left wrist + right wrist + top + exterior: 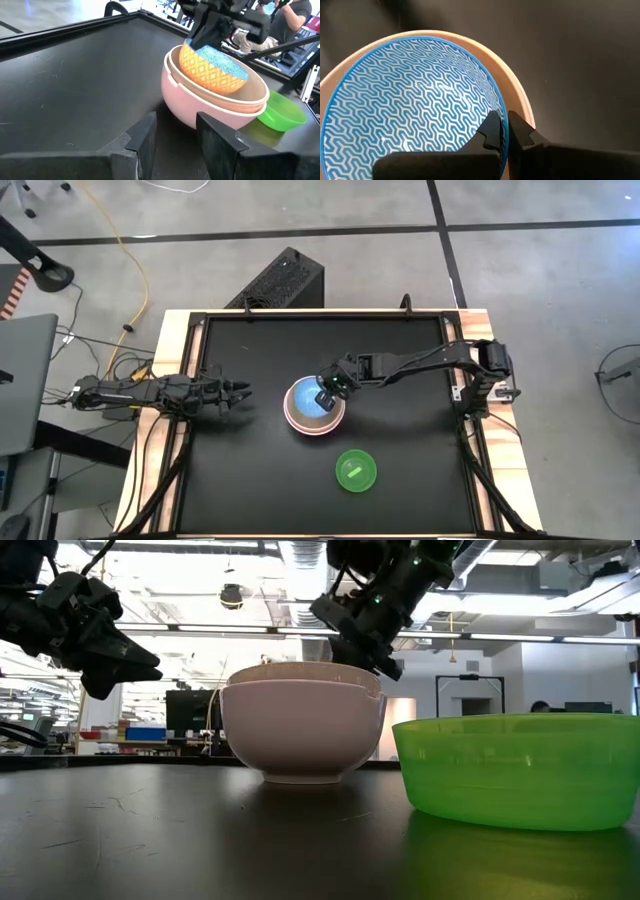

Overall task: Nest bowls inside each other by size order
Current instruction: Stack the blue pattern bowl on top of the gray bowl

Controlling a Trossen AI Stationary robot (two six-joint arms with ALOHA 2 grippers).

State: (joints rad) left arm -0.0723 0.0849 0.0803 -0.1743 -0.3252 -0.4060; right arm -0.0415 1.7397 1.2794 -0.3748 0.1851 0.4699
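Observation:
A pale pink bowl point(200, 107) stands on its base on the black table's middle, with a cream bowl point(250, 97) nested in it; the stack also shows in the high view point(300, 418) and the low view point(300, 725). My right gripper point(504, 131) is shut on a small bowl point(212, 70), blue zigzag inside and orange-patterned outside, tilted in the stack. A bright green bowl point(355, 470) stands alone nearer the front edge. My left gripper point(240, 392) is open and empty to the stack's left. No large white bowl shows. My right gripper pinches the small bowl's rim point(496, 107), one finger inside the bowl and one outside, on the side toward the table's right. The fingers slant down from the right. The bowl hangs tilted, its lower part point(210, 82) down inside the cream bowl.
The table has a raised black frame point(320, 313) around it. The green bowl point(520, 770) stands close to the stack's front right. Bare table lies to the left point(230, 460) and far side of the stack. A person sits beyond the table point(287, 15).

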